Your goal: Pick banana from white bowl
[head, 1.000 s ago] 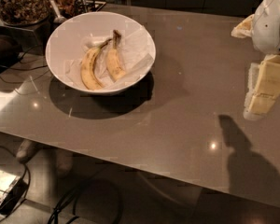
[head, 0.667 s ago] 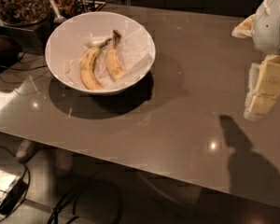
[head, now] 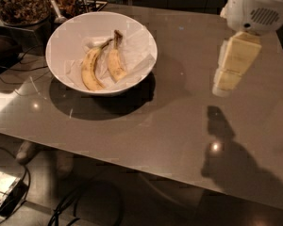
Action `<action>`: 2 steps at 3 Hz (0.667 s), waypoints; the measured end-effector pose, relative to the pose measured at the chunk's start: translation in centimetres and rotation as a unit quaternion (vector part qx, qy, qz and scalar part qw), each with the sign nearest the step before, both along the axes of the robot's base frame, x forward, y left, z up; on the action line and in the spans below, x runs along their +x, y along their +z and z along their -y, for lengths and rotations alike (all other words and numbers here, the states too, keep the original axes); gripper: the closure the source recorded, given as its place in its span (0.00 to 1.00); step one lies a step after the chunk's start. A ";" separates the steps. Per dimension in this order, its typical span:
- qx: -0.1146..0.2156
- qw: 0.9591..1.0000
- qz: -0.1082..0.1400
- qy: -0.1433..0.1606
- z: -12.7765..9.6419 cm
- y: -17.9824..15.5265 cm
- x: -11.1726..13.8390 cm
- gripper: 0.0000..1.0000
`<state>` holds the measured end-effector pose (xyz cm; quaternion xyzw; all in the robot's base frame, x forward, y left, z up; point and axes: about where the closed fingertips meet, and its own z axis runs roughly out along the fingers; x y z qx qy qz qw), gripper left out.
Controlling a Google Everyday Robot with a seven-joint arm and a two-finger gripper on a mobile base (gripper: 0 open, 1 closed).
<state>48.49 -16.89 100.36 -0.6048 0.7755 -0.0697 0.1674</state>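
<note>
**Jaws: gap not showing, banana far off to the side**

You are looking at jaws that are hiding their gap, so you cannot tell if they are wide or narrow. The gripper point(head: 225, 84) is hanging over the bare grey table point(head: 155, 126), on the right side of the camera view, and it is holding nothing.

The banana point(head: 115, 61) is lying inside the white bowl point(head: 146, 72), on the crumpled paper point(head: 137, 46). It is sitting well apart from the gripper, off to the left in the camera view and a little farther back. There is only one arm, so this one is doing the job.

The banana's long side is running nearly front to back. Its thick dark stem is pointing at the far rim, and its round end is pointing toward the near rim. A more curved banana point(head: 90, 69) is lying just beside it on the left, with the two stems nearly meeting.

I think you are going to need to go left, then down into the bowl, with the jaws crossing the banana's long side.
</note>
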 end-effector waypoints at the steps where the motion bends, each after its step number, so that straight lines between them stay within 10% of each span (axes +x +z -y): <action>1: 0.003 0.999 -0.003 -0.052 -1.4 1.3 3.2 0.00; 2: 0.012 0.998 0.009 -0.055 -2.0 2.1 3.6 0.00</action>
